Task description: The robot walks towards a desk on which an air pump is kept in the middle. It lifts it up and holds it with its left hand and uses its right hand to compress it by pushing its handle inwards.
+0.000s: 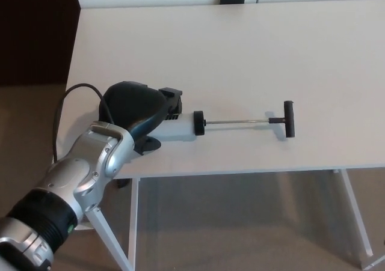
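A silver-and-black left forearm [72,187] reaches in from the lower left, a black cable [63,112] looping off its wrist past the edge of the white desk [240,48]. The robot's left hand [135,106] is closed over the pale barrel end of the air pump [180,127], which lies near the desk's front edge — whether it rests on the surface or is just raised cannot be told. Rightward, a black cap [199,123] ends the barrel, and a thin metal rod [237,122] runs out — fully extended — to the black T-handle [289,118]. The right hand is out of frame.
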Robot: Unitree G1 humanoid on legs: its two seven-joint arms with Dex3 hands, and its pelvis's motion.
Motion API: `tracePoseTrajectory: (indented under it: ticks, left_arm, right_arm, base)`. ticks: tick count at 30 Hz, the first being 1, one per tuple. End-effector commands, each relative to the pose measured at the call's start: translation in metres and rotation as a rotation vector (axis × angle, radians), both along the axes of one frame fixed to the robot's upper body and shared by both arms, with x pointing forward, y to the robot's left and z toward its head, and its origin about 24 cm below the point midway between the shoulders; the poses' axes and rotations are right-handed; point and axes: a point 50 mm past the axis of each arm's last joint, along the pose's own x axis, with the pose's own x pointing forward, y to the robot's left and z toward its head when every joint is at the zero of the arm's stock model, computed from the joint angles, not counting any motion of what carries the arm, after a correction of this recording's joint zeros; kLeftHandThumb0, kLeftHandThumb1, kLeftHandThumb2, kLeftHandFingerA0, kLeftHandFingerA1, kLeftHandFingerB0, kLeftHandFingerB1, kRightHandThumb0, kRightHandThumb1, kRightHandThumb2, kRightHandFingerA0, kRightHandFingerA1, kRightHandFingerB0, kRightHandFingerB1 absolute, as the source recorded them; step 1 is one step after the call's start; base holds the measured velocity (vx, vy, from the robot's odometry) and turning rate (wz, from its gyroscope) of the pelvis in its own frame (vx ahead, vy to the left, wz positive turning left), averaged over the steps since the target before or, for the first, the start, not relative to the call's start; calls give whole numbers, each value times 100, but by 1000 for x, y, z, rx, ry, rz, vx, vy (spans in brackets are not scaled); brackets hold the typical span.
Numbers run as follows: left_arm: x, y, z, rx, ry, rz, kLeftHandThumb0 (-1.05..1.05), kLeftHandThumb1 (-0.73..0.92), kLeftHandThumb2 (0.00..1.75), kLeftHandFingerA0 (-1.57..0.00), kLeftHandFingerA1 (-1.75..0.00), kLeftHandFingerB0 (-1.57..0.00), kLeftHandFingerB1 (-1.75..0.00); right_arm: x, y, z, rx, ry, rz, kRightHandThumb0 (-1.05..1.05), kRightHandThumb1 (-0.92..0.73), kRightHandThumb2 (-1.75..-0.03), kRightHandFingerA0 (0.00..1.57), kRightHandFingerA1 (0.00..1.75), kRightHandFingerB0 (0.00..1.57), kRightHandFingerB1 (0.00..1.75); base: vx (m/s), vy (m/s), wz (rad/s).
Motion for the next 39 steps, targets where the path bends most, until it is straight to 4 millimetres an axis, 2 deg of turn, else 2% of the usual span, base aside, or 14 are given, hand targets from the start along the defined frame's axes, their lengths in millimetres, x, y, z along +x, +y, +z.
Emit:
tracePoseTrajectory:
  ticks: [1,6,7,11,13,14,15,25,29,30,31,36,37,39]
  left_arm:
    - [6,34,17,-40,-89,-24,-22,83,63,-73,-175,-82,-82]
    - [6,30,20,-50,-89,-40,-19,84,63,-73,-175,-79,-95]
    - [6,30,21,-58,-91,-41,-19,77,66,-92,-170,-71,-132]
    - [6,30,22,-61,-92,-40,-17,83,62,-71,-175,-67,-125]
    - [7,30,25,-55,-98,-44,-17,83,61,-75,-174,-81,-91]
    - [7,31,27,-48,-100,-46,-14,84,62,-75,-172,-73,-116]
    - [7,31,27,-48,-100,-46,-14,84,62,-75,-172,-73,-116]
    - [10,32,37,-59,-102,-50,-20,85,62,-70,-173,-70,-117]
    - [12,31,42,-71,-123,-59,-16,80,60,-67,-175,-49,-150]
    - [12,31,42,-71,-123,-59,-16,80,60,-67,-175,-49,-150]
    - [13,31,46,-61,-146,-68,-15,78,58,-69,-175,-59,-131]
    - [17,27,54,-58,-182,-79,-13,72,56,-69,-175,-62,-131]
    - [17,27,56,-70,-177,-79,-14,73,58,-72,-175,-75,-111]
    - [18,26,57,-70,-178,-82,-13,74,57,-75,-174,-84,-90]
  right_arm:
    - [-13,28,180,-242,-1048,-15,-62,-81,-65,22,34,25,30]
    - [30,28,205,-295,-1221,-10,-71,-65,-101,2,26,6,27]
    - [47,28,208,-279,-1234,-24,-70,-64,-102,0,31,5,31]
    - [57,28,211,-265,-1232,-31,-74,-65,-101,2,28,9,30]
    - [91,27,213,-216,-1176,-24,-76,-85,-66,6,30,6,24]
    - [110,28,211,-195,-1128,-18,-86,-74,-110,0,20,0,15]
    - [110,28,211,-195,-1128,-18,-86,-74,-110,0,20,0,15]
    - [196,34,169,-122,-827,36,-86,-74,-104,4,16,4,13]
    - [217,38,147,-146,-698,44,-77,-73,-108,0,20,0,19]
    - [217,38,147,-146,-698,44,-77,-73,-108,0,20,0,19]
    - [227,39,133,-151,-628,45,-71,-88,-68,1,17,1,19]
    - [241,41,108,-106,-524,43,-75,-70,-93,0,17,0,18]
    - [245,42,98,-73,-477,41,-73,-88,-66,0,18,0,19]
    - [248,43,85,-35,-425,28,-73,-87,-66,0,20,0,20]
  base:
    - [0,0,0]
    - [0,0,0]
    - [0,0,0]
    - [0,0,0]
    - [0,0,0]
    - [0,0,0]
    - [0,0,0]
    - [0,0,0]
    - [0,0,0]
    - [0,0,0]
    - [0,0,0]
    - [0,0,0]
    - [0,0,0]
    - [0,0,0]
